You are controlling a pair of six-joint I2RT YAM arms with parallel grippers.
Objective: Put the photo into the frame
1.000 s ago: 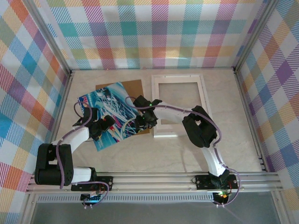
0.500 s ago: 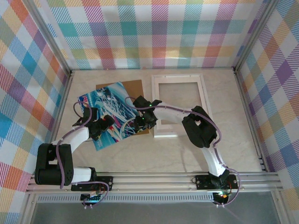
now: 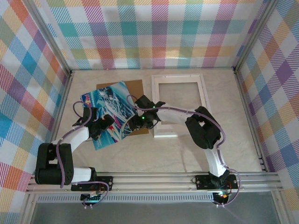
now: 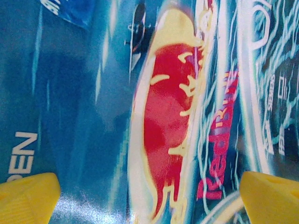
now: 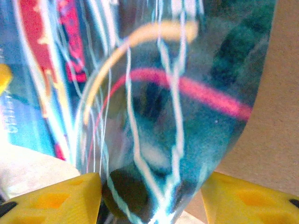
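- My left gripper (image 4: 149, 200) hangs over the blue-and-teal swirled photo print (image 3: 106, 112), jaws spread wide, gripping nothing.
- My right gripper (image 5: 152, 198) is at the print's right edge, jaws apart with the curled-up edge between them. Pinching it or not? I cannot tell.
- The print lies left of centre, partly over the plain brown backing board (image 3: 133, 86).
- The white moulded rectangular frame (image 3: 177, 78) lies just to the right, not touching the print, its opening bare.
- My read: early going. Lifting, carrying and seating the print are all left to do.

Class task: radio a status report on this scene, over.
Left gripper open over blue swirled photo print. Right gripper: jaws astride its curled edge, grip unclear. White moulded picture frame apart, empty. Brown backing board beneath photo.
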